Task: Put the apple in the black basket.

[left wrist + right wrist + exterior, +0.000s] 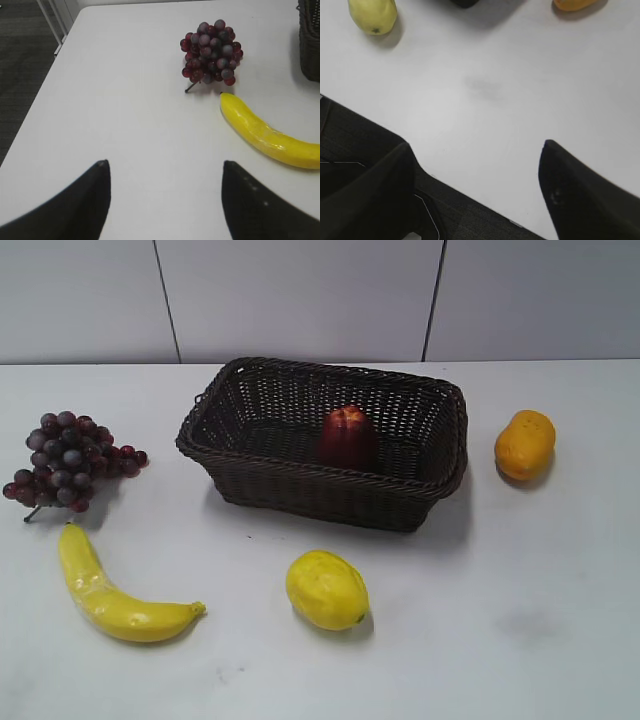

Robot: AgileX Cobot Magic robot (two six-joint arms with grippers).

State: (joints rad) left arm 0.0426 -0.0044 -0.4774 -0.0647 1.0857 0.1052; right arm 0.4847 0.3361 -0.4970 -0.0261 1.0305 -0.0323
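Note:
The dark red apple (347,437) lies inside the black basket (300,486), towards its middle right. The basket stands at the back middle of the white table; its corner shows in the left wrist view (311,40) and a dark bit of it at the top of the right wrist view (465,2). Neither gripper shows in the exterior view. My left gripper (164,165) is open and empty over bare table near the left side. My right gripper (475,145) is open and empty over the table's front edge.
A bunch of purple grapes (65,460) (212,50) and a banana (105,590) (265,132) lie at the left. A yellow lemon (326,590) (372,15) lies in front of the basket. An orange-yellow oval fruit (525,445) (572,4) lies at the right.

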